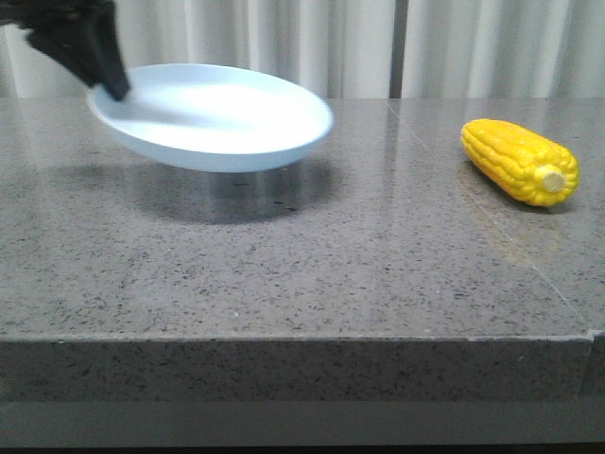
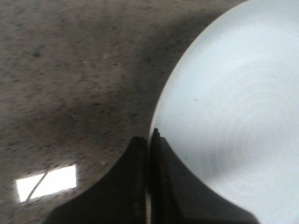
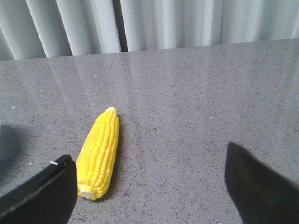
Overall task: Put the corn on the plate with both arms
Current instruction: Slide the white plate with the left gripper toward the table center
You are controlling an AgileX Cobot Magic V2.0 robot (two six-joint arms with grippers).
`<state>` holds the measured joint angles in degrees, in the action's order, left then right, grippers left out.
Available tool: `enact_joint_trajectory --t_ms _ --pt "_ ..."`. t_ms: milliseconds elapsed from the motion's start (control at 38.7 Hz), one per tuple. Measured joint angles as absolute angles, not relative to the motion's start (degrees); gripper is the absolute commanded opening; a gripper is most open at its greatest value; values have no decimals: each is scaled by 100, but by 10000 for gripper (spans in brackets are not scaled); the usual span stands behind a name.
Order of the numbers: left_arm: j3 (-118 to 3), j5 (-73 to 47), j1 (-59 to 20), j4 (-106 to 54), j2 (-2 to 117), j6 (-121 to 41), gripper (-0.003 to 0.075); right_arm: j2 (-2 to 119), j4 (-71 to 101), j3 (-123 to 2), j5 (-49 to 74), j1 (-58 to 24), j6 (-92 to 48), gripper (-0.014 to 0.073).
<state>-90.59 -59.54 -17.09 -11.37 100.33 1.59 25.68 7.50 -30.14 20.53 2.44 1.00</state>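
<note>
The pale blue-white plate [image 1: 217,115] hangs a little above the table at the left, tilted, its shadow below it. My left gripper [image 1: 112,87] is shut on the plate's left rim; in the left wrist view the black fingers [image 2: 133,186] pinch the rim of the plate [image 2: 233,116]. The yellow corn [image 1: 518,161] lies on the table at the right, pale stub end toward the front. In the right wrist view my right gripper [image 3: 149,182] is open and empty, above the table, with the corn [image 3: 99,151] just inside its one finger. The right gripper is out of the front view.
The grey speckled stone table [image 1: 312,274] has its front edge close to the camera. Pale curtains [image 1: 397,47] hang behind the table's far edge. A bright light reflection [image 2: 46,183] lies on the tabletop beside the left gripper.
</note>
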Motion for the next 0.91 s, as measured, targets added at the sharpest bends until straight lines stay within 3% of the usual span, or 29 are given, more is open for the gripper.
enact_joint_trajectory --t_ms 284,362,491,569,776,905 --pt "-9172 -5800 -2137 -1244 10687 151 9 2568 750 -3014 2069 244 100 661" --pt "-9172 -5787 -2137 -1244 10745 151 87 2568 750 -3014 2069 244 100 661" --pt "-9219 -5766 -2137 -1244 10745 151 286 2568 750 -3014 2069 244 100 661" --pt "-9302 -5803 -2137 -1218 10745 151 349 2568 750 -3014 2069 244 100 661" --pt "-9552 -6016 -2137 -641 10421 151 342 2568 750 -3014 2078 244 100 661" --pt "-9584 -6203 -2032 -263 9998 203 271 2568 750 -3014 2078 244 100 661"
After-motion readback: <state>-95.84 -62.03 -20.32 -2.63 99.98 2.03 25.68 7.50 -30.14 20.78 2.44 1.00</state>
